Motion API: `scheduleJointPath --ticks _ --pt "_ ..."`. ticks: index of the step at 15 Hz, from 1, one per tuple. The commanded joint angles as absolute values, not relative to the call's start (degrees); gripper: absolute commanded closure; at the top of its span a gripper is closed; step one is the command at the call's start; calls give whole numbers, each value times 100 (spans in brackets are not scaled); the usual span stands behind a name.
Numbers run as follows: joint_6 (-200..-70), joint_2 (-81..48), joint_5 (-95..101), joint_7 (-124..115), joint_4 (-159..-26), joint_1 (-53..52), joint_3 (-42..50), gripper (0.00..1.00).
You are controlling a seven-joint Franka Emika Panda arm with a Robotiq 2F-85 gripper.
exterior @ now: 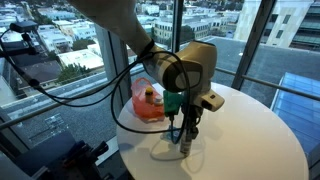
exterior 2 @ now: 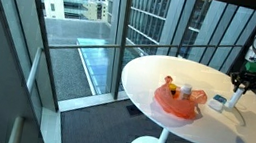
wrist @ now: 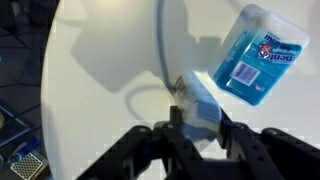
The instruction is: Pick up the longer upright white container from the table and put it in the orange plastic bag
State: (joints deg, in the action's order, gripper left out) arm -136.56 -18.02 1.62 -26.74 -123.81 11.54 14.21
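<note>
Two risks. Your fingers (wrist: pixel 175 125) straddle longer white container (wrist: pixel 197 100) at frame centre, on tabletop (wrist: pixel 100 70); can't tell if pinching yet. Shallow hold: it slips on lift. Blue-label container (wrist: pixel 255 55) lies just beside, upper right: you may drag it. Orange bag (exterior: pixel 150 105) sits apart.

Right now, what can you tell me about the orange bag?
The orange bag looks like thin plastic, crumpled and slumped low on the round white table. It sits open, with a small yellow thing and a white one poking up inside. The gripper is off to one side, not touching it.
</note>
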Motion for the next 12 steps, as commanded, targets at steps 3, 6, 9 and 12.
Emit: scheduleJointPath --ticks 3,6,9,12 --pt "-13411 -1456 170 -2842 -12349 980 1540 88" --pt "-13318 -1174 292 -3017 -12349 849 1534 88" --pt "-13060 -965 366 -3163 -12274 714 1446 88" --pt "-12647 -835 360 -3178 -12144 581 1304 88"
